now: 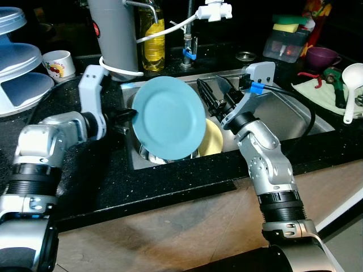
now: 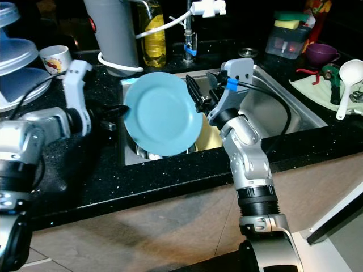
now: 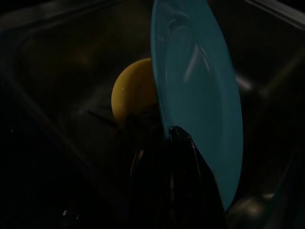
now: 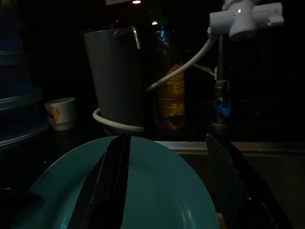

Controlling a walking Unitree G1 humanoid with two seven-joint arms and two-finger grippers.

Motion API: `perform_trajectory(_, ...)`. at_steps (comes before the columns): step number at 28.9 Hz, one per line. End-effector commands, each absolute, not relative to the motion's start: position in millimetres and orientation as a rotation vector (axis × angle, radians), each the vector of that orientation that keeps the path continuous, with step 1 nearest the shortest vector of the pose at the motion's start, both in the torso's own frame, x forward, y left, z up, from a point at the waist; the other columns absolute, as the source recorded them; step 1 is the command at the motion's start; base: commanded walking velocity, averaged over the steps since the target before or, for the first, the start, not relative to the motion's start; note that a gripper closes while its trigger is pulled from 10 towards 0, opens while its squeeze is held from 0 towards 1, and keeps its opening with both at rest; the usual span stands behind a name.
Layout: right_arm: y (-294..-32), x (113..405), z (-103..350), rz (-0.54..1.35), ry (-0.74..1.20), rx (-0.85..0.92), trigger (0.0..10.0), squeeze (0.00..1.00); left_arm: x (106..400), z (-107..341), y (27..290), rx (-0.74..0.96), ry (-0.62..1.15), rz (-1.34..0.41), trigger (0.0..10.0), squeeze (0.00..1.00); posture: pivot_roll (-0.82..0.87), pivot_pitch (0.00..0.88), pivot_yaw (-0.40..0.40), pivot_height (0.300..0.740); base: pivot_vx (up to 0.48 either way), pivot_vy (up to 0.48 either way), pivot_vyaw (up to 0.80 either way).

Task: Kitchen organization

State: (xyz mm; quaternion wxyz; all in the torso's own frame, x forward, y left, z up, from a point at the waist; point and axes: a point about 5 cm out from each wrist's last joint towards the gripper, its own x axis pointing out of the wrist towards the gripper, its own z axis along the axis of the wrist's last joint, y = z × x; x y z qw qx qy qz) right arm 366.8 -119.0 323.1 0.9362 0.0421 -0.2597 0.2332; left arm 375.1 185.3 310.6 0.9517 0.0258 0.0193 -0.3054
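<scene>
Now left pincer (image 1: 126,115) clamps teal plate (image 1: 168,117) over sink (image 1: 283,113), yellow dish (image 1: 209,137) inside, right pincer (image 1: 214,90) seemingly open

At frame left, the left gripper (image 1: 127,115) is clamping the plate's (image 1: 169,118) edge; at centre-right, the right gripper (image 1: 214,93) is hovering with fingers spread.

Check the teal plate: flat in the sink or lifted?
Lifted. The teal plate stands on edge above the sink, its rim pinched by the left gripper.
</scene>
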Motion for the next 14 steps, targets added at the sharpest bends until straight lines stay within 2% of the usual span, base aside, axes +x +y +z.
perform_trajectory(1,-118.1,365.3,321.4,0.482,-0.524,0.079,10.0,0.0,378.4,306.9,184.5,0.111,0.04,-0.597,4.7,0.0,0.05,0.233,0.028,0.74,0.0,0.0,0.0)
perform_trajectory(2,-118.5,365.3,321.3,0.48,-0.523,0.079,10.0,0.0,380.3,308.4,185.0,0.11,0.03,-0.573,10.0,1.0,0.05,0.233,0.028,0.74,0.0,0.0,0.0)
perform_trajectory(5,-119.1,365.2,321.1,0.476,-0.523,0.08,10.0,0.0,382.2,312.7,185.9,0.112,-0.002,-0.546,10.0,1.0,0.05,0.233,0.028,0.74,0.0,0.0,0.0)
perform_trajectory(7,-119.5,365.2,321.3,0.471,-0.525,0.084,10.0,0.0,383.6,322.9,188.2,0.104,-0.085,-0.505,10.0,1.0,0.05,0.236,0.031,0.74,0.0,0.0,0.0)
perform_trajectory(8,-120.8,364.6,321.8,0.458,-0.532,0.095,10.0,0.0,384.5,336.3,196.0,0.051,-0.175,-0.428,10.0,0.0,0.05,0.235,0.029,0.74,0.0,0.0,0.0)
perform_trajectory(13,-126.4,363.4,325.1,0.408,-0.558,0.125,10.0,0.0,381.1,355.8,207.6,0.019,-0.28,-0.32,10.0,0.0,0.05,0.233,0.021,0.74,0.0,0.0,0.0)
perform_trajectory(14,-133.1,361.5,331.2,0.349,-0.601,0.157,10.0,0.0,376.7,366.0,206.6,-0.02,-0.336,-0.3,10.0,0.0,0.05,0.232,0.017,0.74,0.0,0.0,0.0)
